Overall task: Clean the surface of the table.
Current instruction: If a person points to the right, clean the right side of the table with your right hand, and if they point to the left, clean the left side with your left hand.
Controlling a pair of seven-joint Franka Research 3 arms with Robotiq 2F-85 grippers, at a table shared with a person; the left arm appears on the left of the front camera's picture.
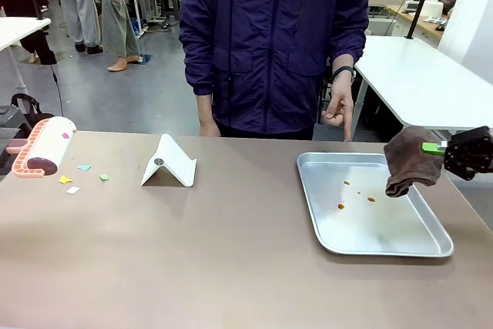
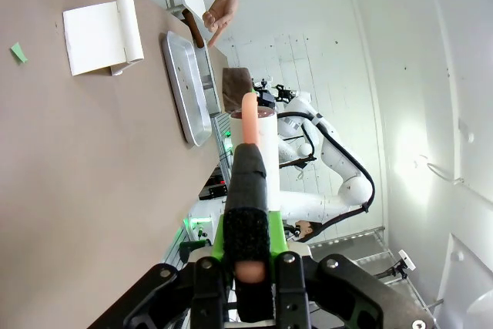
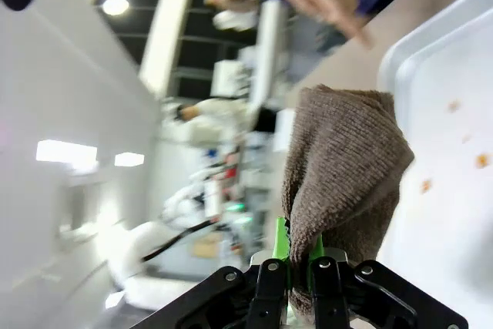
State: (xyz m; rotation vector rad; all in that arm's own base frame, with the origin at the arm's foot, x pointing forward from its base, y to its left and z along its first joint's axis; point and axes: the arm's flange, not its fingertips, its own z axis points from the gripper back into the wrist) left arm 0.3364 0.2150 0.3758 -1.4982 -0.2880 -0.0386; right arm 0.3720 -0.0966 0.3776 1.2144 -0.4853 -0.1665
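Surroundings of the work surface, front view: a lint roller (image 1: 48, 146) with a pink handle at the far left edge; a folded white stand (image 1: 169, 163) left of centre; a metal tray (image 1: 310, 190) at the right. The stand sits between the tray and the paper scraps (image 1: 83, 168) lying just beside the roller. A person's hand (image 1: 339, 109) at the far side points one finger down, just beyond the tray's far rim.

The right gripper (image 1: 429, 147) comes in from the right edge, its fingers pinched narrow on a brown cloth (image 1: 408, 163) that hangs over the tray's right rim. In the left wrist view the left gripper (image 2: 248, 229) is clamped tight on the roller's handle, the white roll rising beyond the fingers.

The table (image 1: 231, 267) spans the whole foreground, from the robot's side across to the person. Its top is smooth, matte and brownish-taupe, bare through the middle and the near half.

Counts: one roller, one stand, one tray, one cloth. Four scraps lie on the table (yellow, teal, green, pale). Four small orange-brown spots (image 1: 340, 206) mark the tray floor.
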